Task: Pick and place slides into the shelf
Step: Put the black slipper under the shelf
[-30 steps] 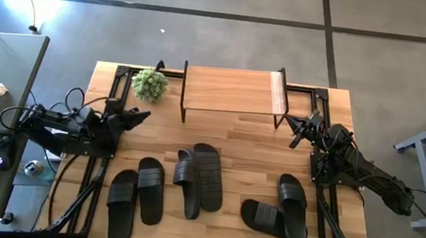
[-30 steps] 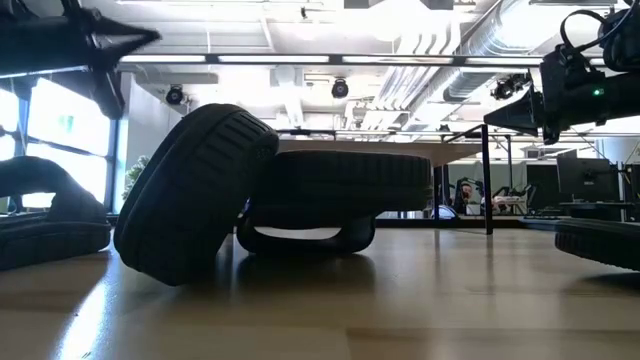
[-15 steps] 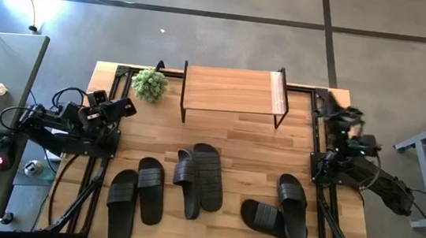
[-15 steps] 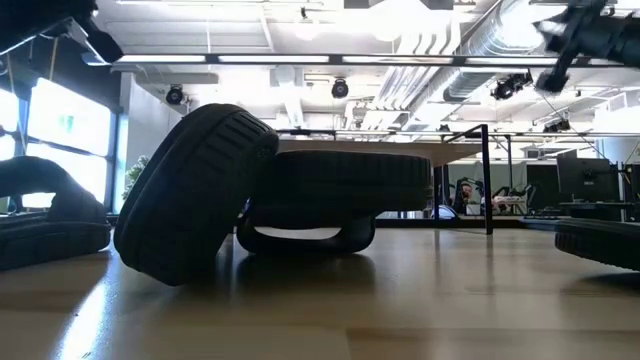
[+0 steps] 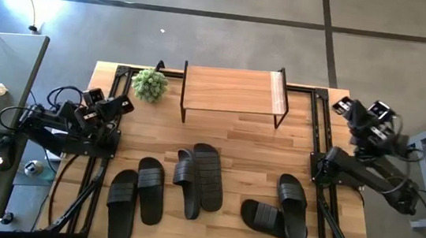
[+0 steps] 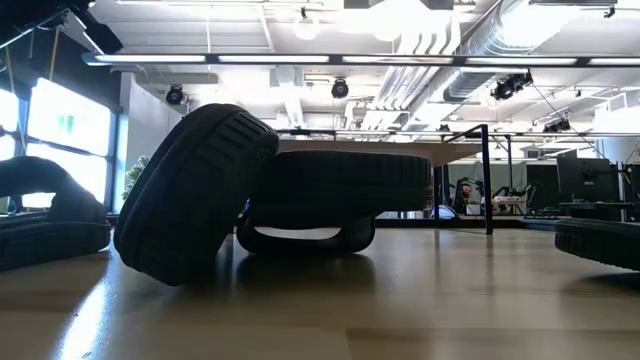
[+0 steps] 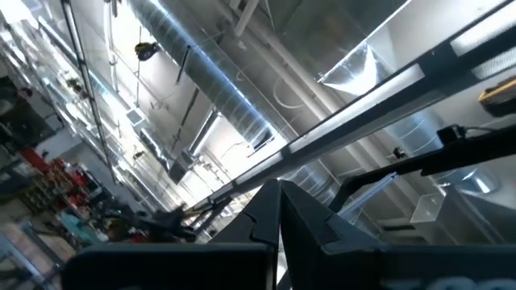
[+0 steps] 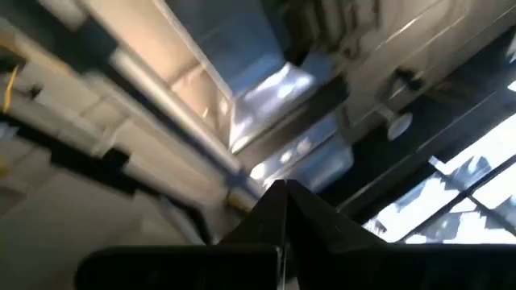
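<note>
Both arms have pulled back and folded up since a second ago, when their grippers reached in over the table near the shelf's ends. Now the left gripper (image 5: 111, 104) sits raised at the table's left edge, pointing up; its wrist view shows its two fingers (image 7: 278, 211) pressed together with nothing between them, against ceiling ducts. The right gripper (image 5: 341, 106) is lifted just off the table's right edge near the far right corner, and its fingers (image 8: 282, 205) also meet tip to tip, holding nothing, aimed at the ceiling.

The shelf (image 5: 228, 90) stands at the middle of the table's far edge, its plank top bare. A small green plant (image 5: 150, 84) sits just beside its left end.

All six slides lie on the table (image 5: 243, 134), none on the shelf. A left pair (image 5: 136, 198) lies side by side near the front-left corner. A middle pair (image 5: 200, 177) overlaps near the table's centre, one leaning on the other; in the low view that leaning slide (image 6: 192, 190) rests tilted against the flat one (image 6: 340, 195). A right pair (image 5: 279, 207) lies toward the front-right, the two touching at an angle.
</note>
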Controlling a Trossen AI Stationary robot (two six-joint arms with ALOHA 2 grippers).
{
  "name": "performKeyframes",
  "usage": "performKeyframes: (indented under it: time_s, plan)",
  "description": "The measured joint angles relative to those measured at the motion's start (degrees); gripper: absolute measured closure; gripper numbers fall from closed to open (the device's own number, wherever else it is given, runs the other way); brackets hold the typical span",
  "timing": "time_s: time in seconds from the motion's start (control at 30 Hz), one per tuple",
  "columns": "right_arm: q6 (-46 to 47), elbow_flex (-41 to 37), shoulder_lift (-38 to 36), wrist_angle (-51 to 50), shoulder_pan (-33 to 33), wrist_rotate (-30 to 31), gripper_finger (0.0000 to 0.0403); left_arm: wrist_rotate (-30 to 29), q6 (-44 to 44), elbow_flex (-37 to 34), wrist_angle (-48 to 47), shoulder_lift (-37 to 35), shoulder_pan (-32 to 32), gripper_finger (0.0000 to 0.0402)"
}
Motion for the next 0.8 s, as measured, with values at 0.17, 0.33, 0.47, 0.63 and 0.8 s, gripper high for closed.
performKeyframes:
  time_s: [0.17,0.33,0.47,0.63,0.8]
  plan:
    - [-7.3,16.8,9.4,-16.2,0.0,-18.8,0.0402,1.7,3.3,0.9,-0.5,0.0,0.0,0.0401]
    - [-18.9,32.8,20.6,-37.1,0.0,-33.3,0.0402,1.7,3.4,0.9,-3.0,0.0,0.0,0.0401]
    - [-22.0,44.8,29.8,-50.9,0.0,-41.8,0.0402,1.7,2.4,0.9,-4.8,0.0,0.0,0.0401]
    - [-28.6,58.9,37.5,-79.5,0.0,-42.4,0.0402,1.6,2.2,0.9,-5.1,0.0,0.0,0.0401]
    - [-39.2,69.4,42.6,-117.3,1.1,-30.2,0.0402,1.4,2.2,0.9,-5.2,0.0,0.0,0.0401]
